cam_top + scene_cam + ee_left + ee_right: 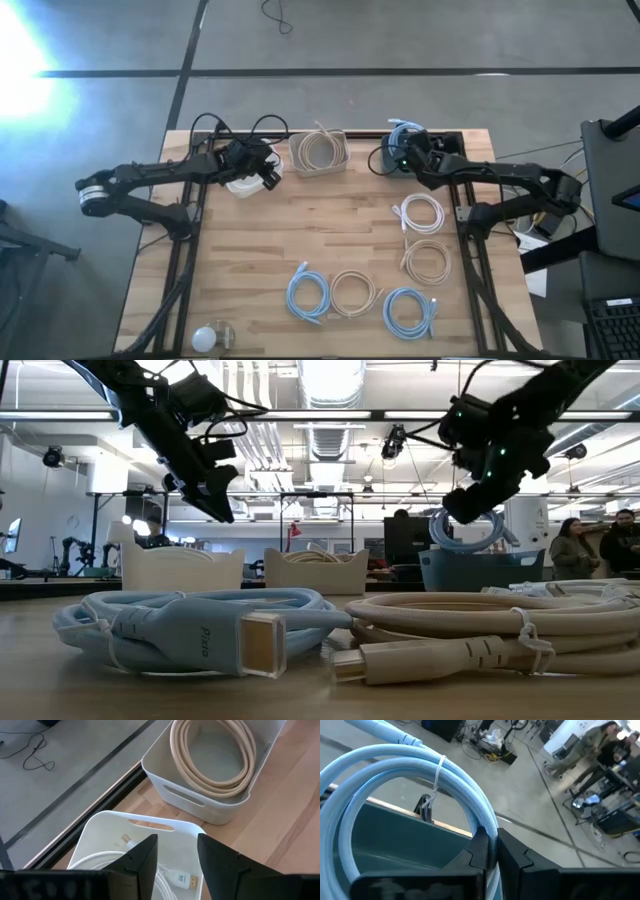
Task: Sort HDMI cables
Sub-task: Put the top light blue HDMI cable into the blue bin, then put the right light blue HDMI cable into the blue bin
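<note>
The right gripper (489,851), jaws pinching a light blue coiled HDMI cable (420,775), hangs it directly above the dark teal plastic bin (395,840); left jaws spread, empty.

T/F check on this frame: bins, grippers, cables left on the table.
1. The right gripper is shut on a light blue coiled cable above the dark teal bin. True.
2. The left gripper holds a beige cable. False: open and empty over the white bin.
3. The middle cream bin holds a beige coiled cable. True.
4. The white bin is empty. False: a white cable lies inside.
5. Five coils lie loose on the wooden table. True.
</note>
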